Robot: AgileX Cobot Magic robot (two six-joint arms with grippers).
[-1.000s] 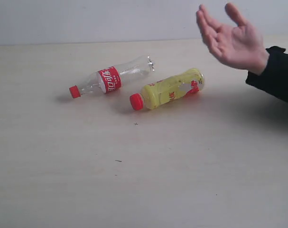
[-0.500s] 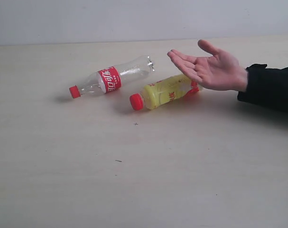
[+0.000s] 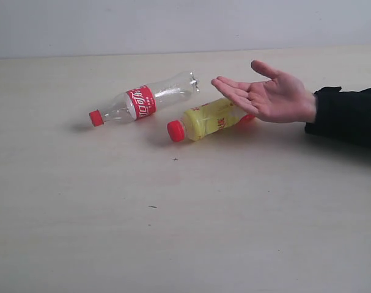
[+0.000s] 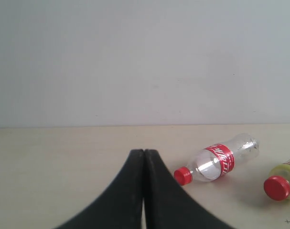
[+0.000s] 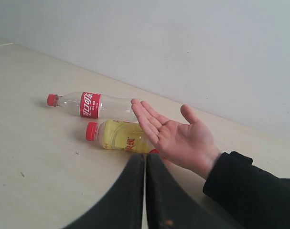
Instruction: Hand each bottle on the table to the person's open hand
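Note:
Two bottles lie on their sides on the pale table [image 3: 173, 232]. The clear bottle with red cap and red label [image 3: 142, 102] [image 4: 216, 162] [image 5: 90, 104] is the farther one. Just nearer lies the yellow bottle with a red cap [image 3: 206, 119] [image 4: 280, 181] [image 5: 118, 135]. A person's open hand [image 3: 268, 96] [image 5: 176, 136] hovers palm up over the yellow bottle's base end. The milky white and butterfly-label bottles are out of view. My left gripper [image 4: 144, 153] is shut and empty, away from the clear bottle's cap. My right gripper [image 5: 145, 157] is shut and empty, well away from the hand and yellow bottle.
The person's black sleeve [image 3: 347, 116] reaches in from the right edge. A plain grey wall [image 3: 173, 24] runs behind the table's far edge. A few tiny dark specks [image 3: 175, 159] dot the tabletop.
The hand has come down from a raised, tilted pose to a flat palm-up pose over the yellow bottle, shifting left. The bottles have not moved.

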